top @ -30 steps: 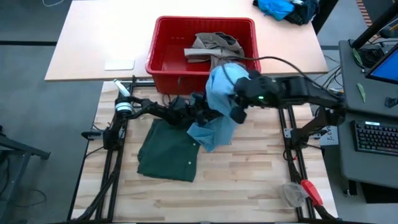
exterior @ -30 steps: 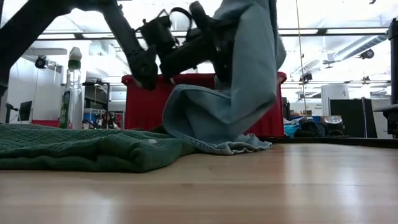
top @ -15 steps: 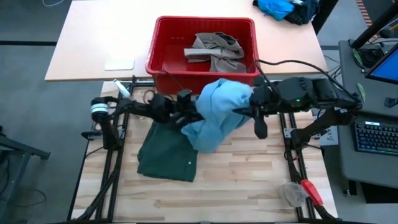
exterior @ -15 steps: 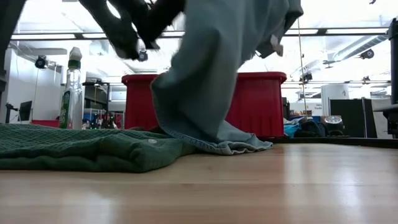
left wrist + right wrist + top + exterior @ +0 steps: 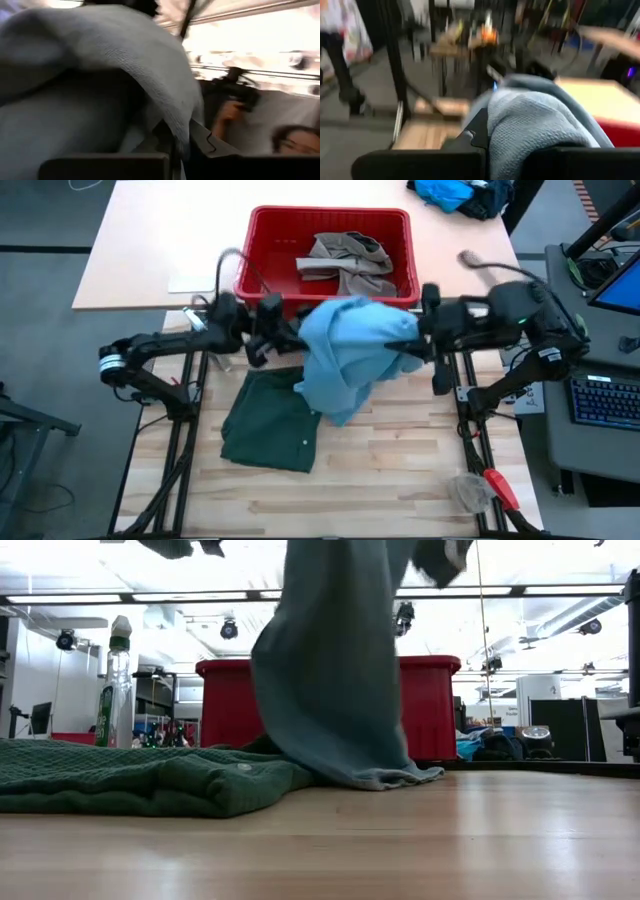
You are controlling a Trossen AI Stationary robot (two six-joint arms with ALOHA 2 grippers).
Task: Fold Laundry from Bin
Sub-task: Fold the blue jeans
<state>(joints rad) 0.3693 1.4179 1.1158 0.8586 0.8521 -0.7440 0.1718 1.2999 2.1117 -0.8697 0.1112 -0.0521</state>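
Light blue denim trousers (image 5: pixel 345 360) hang between my two grippers in front of the red bin (image 5: pixel 262 240). My left gripper (image 5: pixel 293 337) is shut on their left side and my right gripper (image 5: pixel 416 335) on their right side, both well above the table. The trousers' lower end (image 5: pixel 380 776) lies on the wood. Dark green shorts (image 5: pixel 268 422) lie flat on the table at the near left, partly under the denim. A khaki piece (image 5: pixel 345 260) lies inside the bin. My left gripper holds a bunched fold of the denim (image 5: pixel 170 107) on the trousers' left side, coming at it about level from the table's left. The cloth drapes over the fingers and hides the place of contact. My right gripper holds a bunched upper part of the trousers (image 5: pixel 520 125), coming level from the table's right. The denim bulges over the fingers and covers the contact. The trousers hang below with their lower end on the table.
A bright blue cloth heap (image 5: pixel 450 192) lies at the far right corner. A bottle (image 5: pixel 112 680) stands at the far left of the worktop. A red-handled tool (image 5: pixel 500 488) lies at the near right. A person (image 5: pixel 290 142) shows beyond the table.
Both grippers have risen. The left has gone toward the table's left and far edge, the right toward the right edge. The denim has been drawn up and spread wider between them, while its lower end has stayed on the table.
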